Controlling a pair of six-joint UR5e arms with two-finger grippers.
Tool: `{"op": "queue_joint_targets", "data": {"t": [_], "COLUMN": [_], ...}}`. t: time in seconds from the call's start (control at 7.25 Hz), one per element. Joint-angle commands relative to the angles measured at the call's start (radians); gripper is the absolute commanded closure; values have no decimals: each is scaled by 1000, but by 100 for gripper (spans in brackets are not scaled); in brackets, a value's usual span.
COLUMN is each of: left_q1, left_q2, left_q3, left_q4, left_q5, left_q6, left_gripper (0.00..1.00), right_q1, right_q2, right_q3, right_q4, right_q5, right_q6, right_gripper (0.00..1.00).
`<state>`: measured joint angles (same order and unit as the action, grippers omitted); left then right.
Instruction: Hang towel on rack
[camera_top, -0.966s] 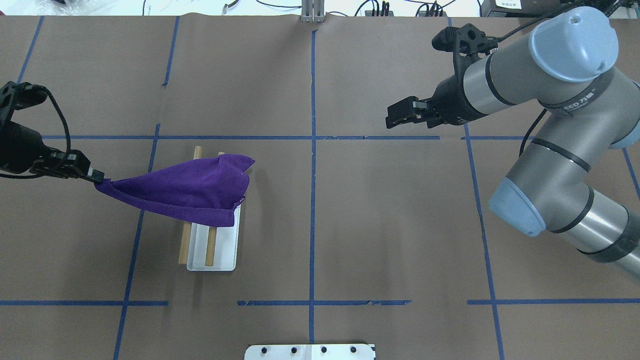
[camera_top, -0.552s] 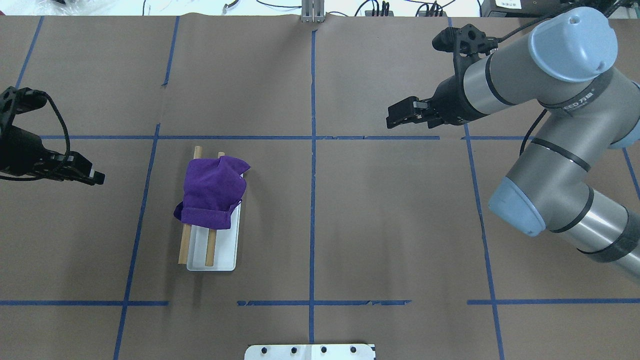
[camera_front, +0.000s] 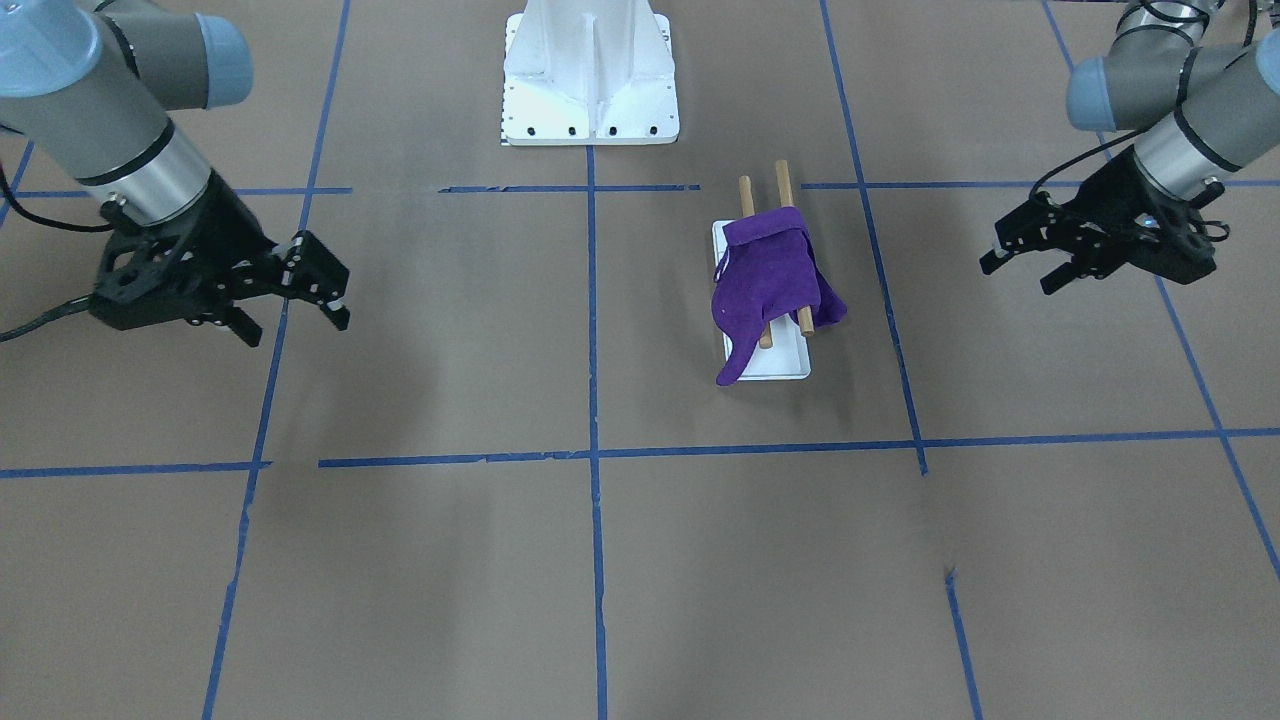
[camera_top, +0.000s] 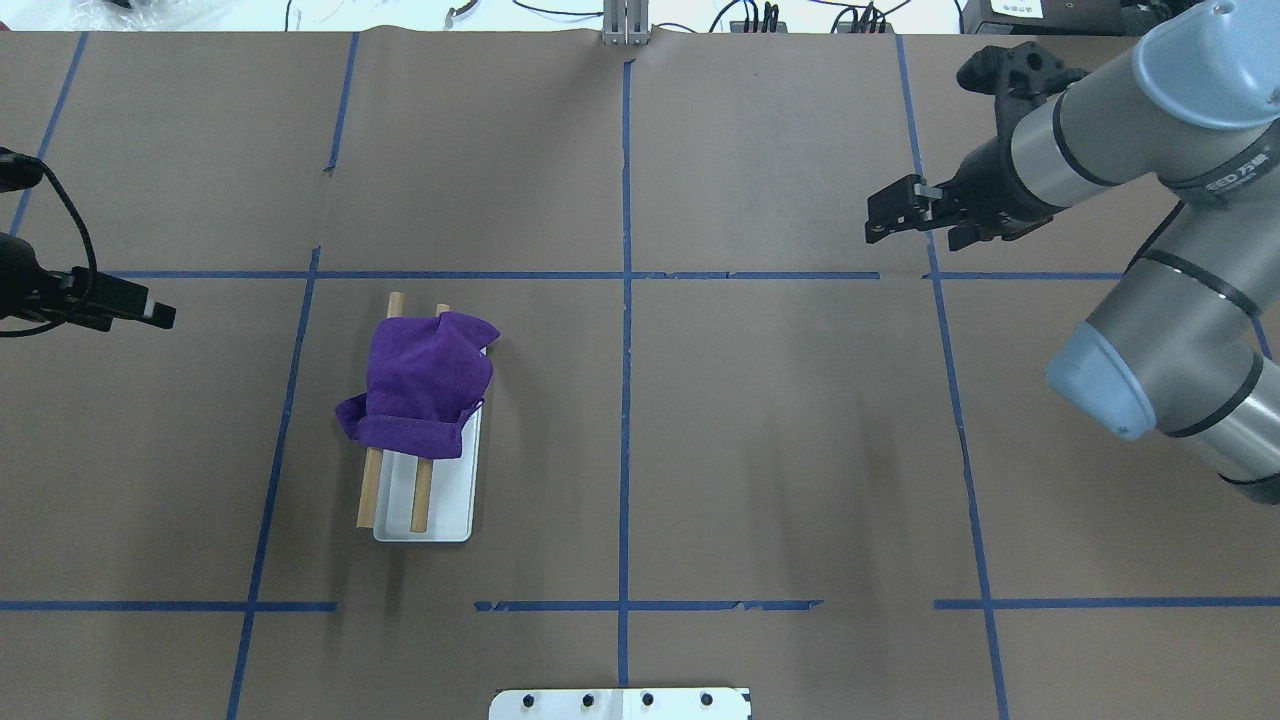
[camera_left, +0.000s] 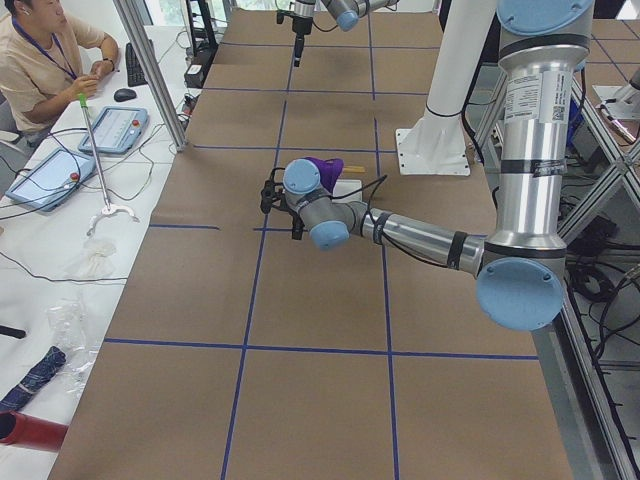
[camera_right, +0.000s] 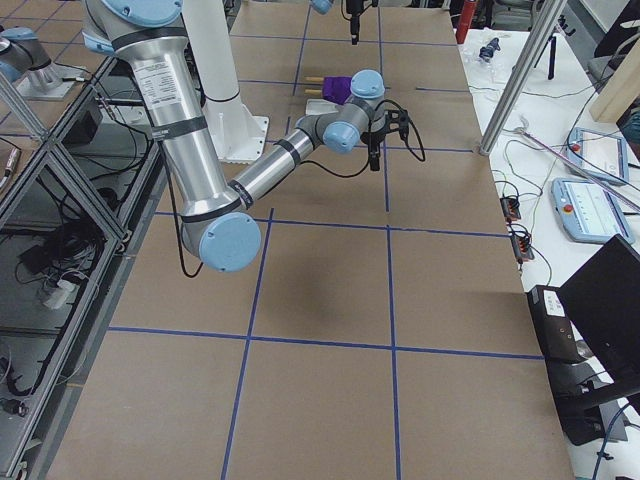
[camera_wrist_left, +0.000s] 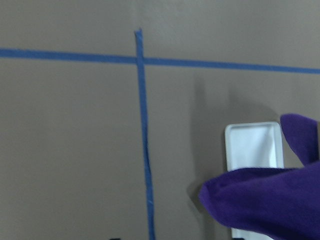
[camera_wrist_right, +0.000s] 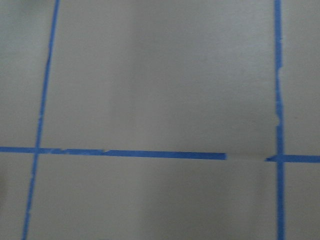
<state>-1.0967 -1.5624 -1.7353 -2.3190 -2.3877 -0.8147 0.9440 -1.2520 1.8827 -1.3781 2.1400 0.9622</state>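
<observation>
Purple towel (camera_top: 425, 380) draped over rack (camera_top: 425, 515), crumpled

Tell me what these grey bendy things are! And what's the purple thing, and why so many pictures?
They are two robot arms at a brown table. Each ends in a pinching tool: the left tool and the right tool are both open and hold nothing. The purple thing is a towel, draped over a little rack with two wooden rods. The pictures come from cameras all around: one above, one facing the robot, one at each table end, and one on each wrist.
</observation>
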Motion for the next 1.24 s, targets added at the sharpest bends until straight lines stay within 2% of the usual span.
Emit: {"op": "queue_joint_targets", "data": {"t": [0.0,0.14,0.28,0.41,0.55,0.69,0.83,1.1], "left_q1": [-194,-283,-369,-420,-455,-465,-465,-440], "left_q2": [1,1,1,-11,-33,-86,-87,-36], "left_q3": [158,222,252,252,240,197,150,131], "left_q4": [6,9,83,221,333,503,646,650], "left_q5": [12,12,13,13,12,10,1,1], "left_q6": [368,514,643,752,778,775,773,781], "left_gripper": [0,0,0,0,0,0,0,0], "right_q1": [176,249,336,431,528,545,542,542], "right_q2": [-49,-73,-113,-151,-186,-207,-208,-204], "right_q3": [-28,-51,-98,-156,-207,-233,-238,-271], "right_q4": [-250,-338,-343,-342,-340,-338,-338,-328], "right_q5": [11,6,21,111,209,228,221,219], "right_q6": [-447,-662,-816,-883,-1010,-1043,-1033,-1022], "right_gripper": [0,0,0,0,0,0,0,0]}}
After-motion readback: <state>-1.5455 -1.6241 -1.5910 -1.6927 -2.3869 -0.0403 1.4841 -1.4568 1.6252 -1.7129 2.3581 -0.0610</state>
